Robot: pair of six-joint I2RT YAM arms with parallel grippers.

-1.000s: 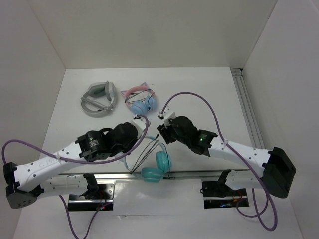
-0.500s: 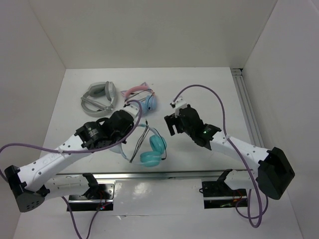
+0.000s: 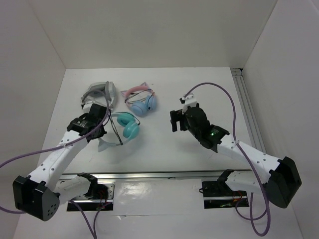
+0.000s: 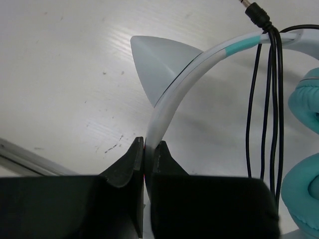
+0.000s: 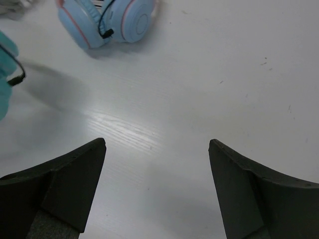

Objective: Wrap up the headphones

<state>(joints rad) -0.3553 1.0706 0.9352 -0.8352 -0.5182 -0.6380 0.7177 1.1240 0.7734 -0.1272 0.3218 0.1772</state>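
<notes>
The headphones (image 3: 130,127) are at the left-middle of the table (image 3: 159,149), near the pink-band pair (image 3: 141,99), with the cable (image 4: 264,99) looped over the headband. The left gripper (image 4: 146,152) is clamped on that band. The right gripper (image 5: 157,149) hovers well apart, fingers spread. To my eye, a firm, level grip would stop the loops slipping.

Left wrist view: the headphones (image 4: 172,89) lose their headband behind the left gripper (image 4: 148,149) at 6 o'clock. Both teal ear cups (image 4: 306,97) are cropped by the edge from 3 to 5 o'clock, and the plug tip of the cable (image 4: 264,99) runs out at 1 o'clock. Right wrist view: the pink-band headphones (image 5: 124,20) are cut off at 11 o'clock. Top view: the left arm's wrist (image 3: 89,122) covers the 6 o'clock part of the grey-white headphones (image 3: 107,90), and the cable's turns are too fine to count.
</notes>
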